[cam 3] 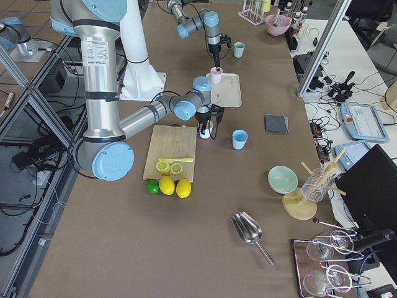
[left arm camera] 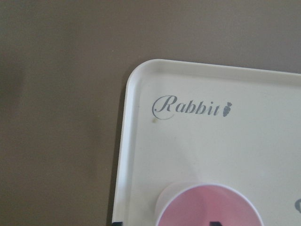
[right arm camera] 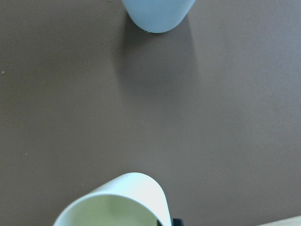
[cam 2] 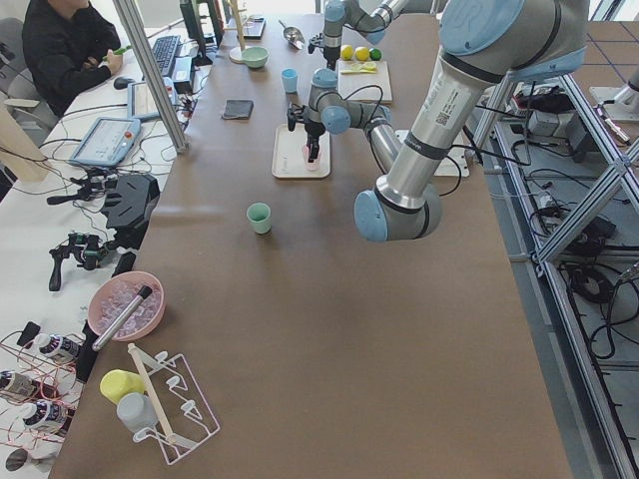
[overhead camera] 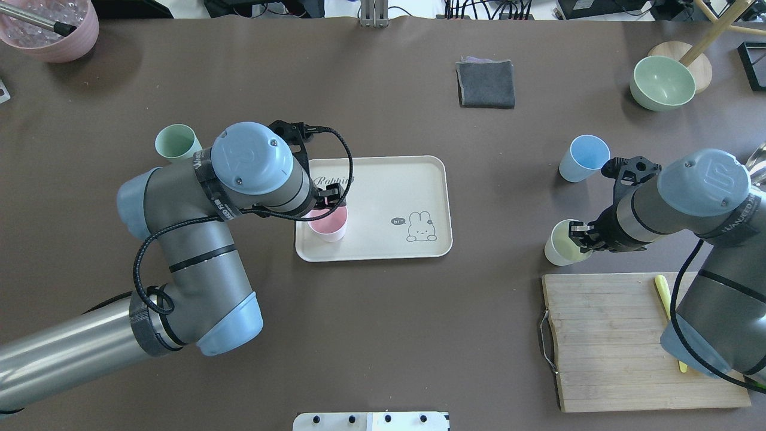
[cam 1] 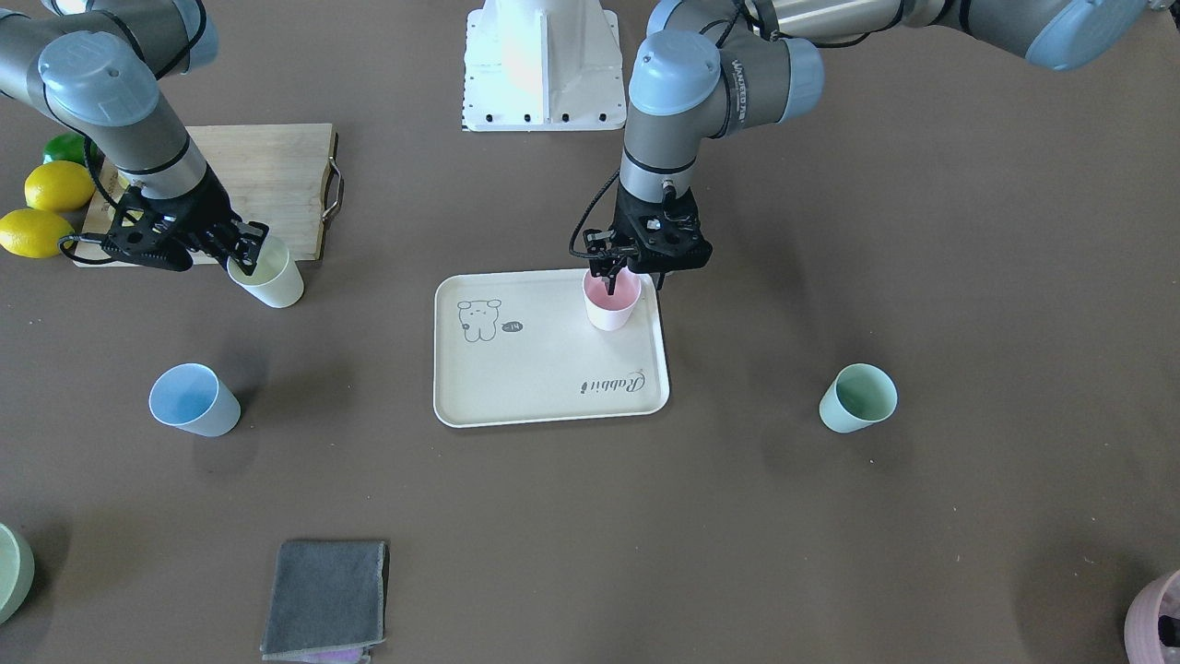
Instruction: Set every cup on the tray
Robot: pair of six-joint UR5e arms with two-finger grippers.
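The pink cup [cam 1: 610,309] stands upright on the cream tray [cam 1: 553,369], in the corner nearest my base on my left side. My left gripper [cam 1: 634,277] hangs over it, open, one finger inside the cup and one outside its wall. In the left wrist view the pink cup [left arm camera: 207,207] sits below the "Rabbit" script on the tray [left arm camera: 188,155]. My right gripper [cam 1: 247,249] is shut on the rim of the pale yellow cup [cam 1: 272,281], which stands beside the cutting board. The light blue cup [cam 1: 194,399] and the mint green cup [cam 1: 857,398] stand on the table, off the tray.
A wooden cutting board [cam 1: 267,175] lies behind the yellow cup, with lemons [cam 1: 55,189] and a lime beside it. A folded grey cloth [cam 1: 324,598], a pale green bowl [overhead camera: 662,82] and a mauve pot [overhead camera: 51,27] sit along the far edge. A person [cam 2: 70,50] sits at a side desk.
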